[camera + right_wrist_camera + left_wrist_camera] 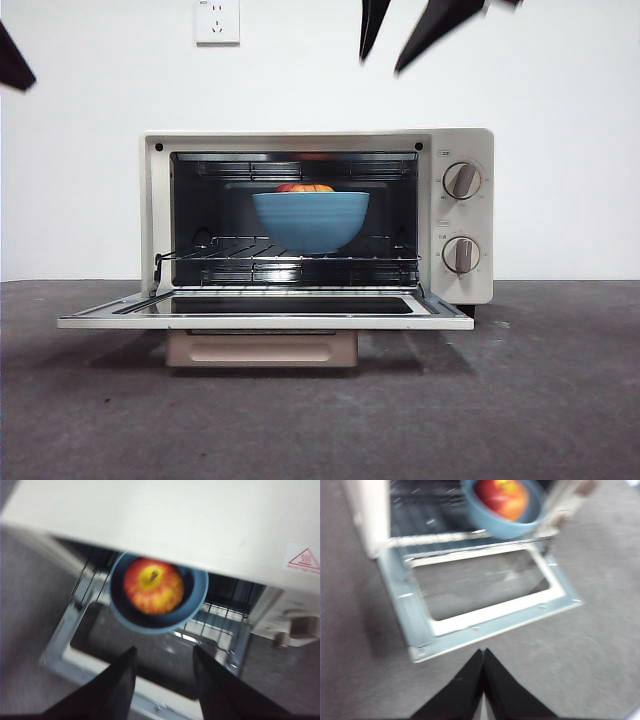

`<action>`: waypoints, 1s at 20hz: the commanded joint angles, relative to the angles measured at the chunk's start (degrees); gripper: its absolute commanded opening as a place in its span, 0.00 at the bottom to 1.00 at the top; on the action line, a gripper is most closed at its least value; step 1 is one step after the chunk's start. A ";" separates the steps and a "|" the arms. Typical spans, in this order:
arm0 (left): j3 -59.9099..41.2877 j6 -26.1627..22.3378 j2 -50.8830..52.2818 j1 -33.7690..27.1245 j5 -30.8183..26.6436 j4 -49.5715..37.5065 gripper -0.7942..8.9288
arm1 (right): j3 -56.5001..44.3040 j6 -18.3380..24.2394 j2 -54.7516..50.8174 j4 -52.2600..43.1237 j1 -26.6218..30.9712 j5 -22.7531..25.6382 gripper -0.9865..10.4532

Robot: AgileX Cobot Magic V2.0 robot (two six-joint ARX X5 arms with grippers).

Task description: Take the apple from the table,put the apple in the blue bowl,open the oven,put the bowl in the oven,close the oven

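One apple (pixel 152 585) sits in the one blue bowl (pixel 311 221); only its red-orange top shows over the rim in the front view. Bowl stands on the wire rack (pixel 290 250) inside the oven (pixel 318 215), roughly centered left-right. One oven, door (pixel 265 311) dropped fully open and lying flat toward the near side, handle (pixel 262 348) under its near edge. Two knobs (pixel 462 181) on the oven's right panel, one above the other. Oven stands on the table (pixel 540 400).

Two grippers, both clear of the bowl. Right gripper (pixel 163 652) hovers above the open door, jaws apart, nothing between them. Left gripper (pixel 483 652) is over the table just near of the door's edge, jaws pressed together, empty. One wall socket (pixel 217 21) on the far wall, above the oven.
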State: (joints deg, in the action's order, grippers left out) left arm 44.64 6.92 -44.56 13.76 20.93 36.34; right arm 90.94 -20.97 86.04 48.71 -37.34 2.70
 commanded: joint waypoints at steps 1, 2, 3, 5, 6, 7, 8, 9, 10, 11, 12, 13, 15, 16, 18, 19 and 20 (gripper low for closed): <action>-1.09 0.35 -3.30 -2.03 0.09 -3.56 0.09 | 1.18 7.23 -2.78 3.85 -3.32 3.32 0.24; -2.10 0.74 -4.74 -3.15 0.15 -5.29 0.09 | 0.79 8.07 -4.59 5.38 -4.92 5.18 0.24; -3.15 0.87 -6.36 -4.04 0.33 -6.99 0.09 | 0.15 8.41 -6.47 6.34 -6.43 6.43 0.24; -5.18 1.36 -10.32 -5.92 1.75 -10.93 0.09 | -1.97 8.63 -10.23 7.13 -9.33 6.82 0.24; -6.21 1.86 -12.50 -6.93 3.30 -13.31 0.09 | -3.63 8.66 -12.24 6.99 -10.54 6.86 0.24; -7.02 2.78 -14.93 -7.80 4.52 -15.65 0.09 | -5.64 8.66 -14.29 6.95 -11.54 7.08 0.24; -7.41 3.08 -17.46 -8.55 5.22 -17.59 0.09 | -7.89 8.66 -16.41 6.93 -12.44 8.13 0.24; -7.43 3.06 -20.09 -8.92 5.64 -19.43 0.09 | -10.43 8.63 -18.71 6.88 -13.27 9.07 0.24; -7.43 3.06 -22.53 -9.05 5.90 -21.35 0.09 | -12.94 8.63 -20.98 6.82 -14.01 9.53 0.24; -7.43 3.13 -25.14 -9.16 5.90 -23.39 0.09 | -15.98 8.52 -23.80 6.80 -14.71 9.51 0.24; -7.43 3.74 -27.32 -9.35 5.90 -25.14 0.09 | -17.81 8.04 -25.64 6.78 -15.13 9.53 0.24; -7.43 4.42 -29.99 -9.42 5.90 -27.28 0.09 | -20.31 7.32 -28.06 6.73 -15.58 9.53 0.24; -7.43 5.27 -34.91 -9.42 5.88 -31.52 0.09 | -24.28 5.49 -32.48 6.60 -16.11 9.55 0.24; -7.43 5.99 -37.00 -9.42 5.88 -33.33 0.09 | -25.79 4.74 -34.36 6.60 -16.17 9.57 0.24; -7.43 6.25 -40.87 -9.42 5.88 -36.52 0.09 | -28.15 3.17 -38.10 6.67 -16.17 9.57 0.24; -7.43 6.25 -42.53 -9.40 5.88 -37.77 0.09 | -29.07 2.45 -40.04 6.67 -16.17 9.60 0.24; -7.43 6.34 -43.76 -9.29 5.88 -38.56 0.09 | -29.57 1.81 -41.38 6.69 -16.15 9.60 0.24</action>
State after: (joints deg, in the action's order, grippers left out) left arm 36.99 13.04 -87.48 4.38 26.70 -1.76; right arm 60.82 -17.67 43.99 55.92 -52.86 12.08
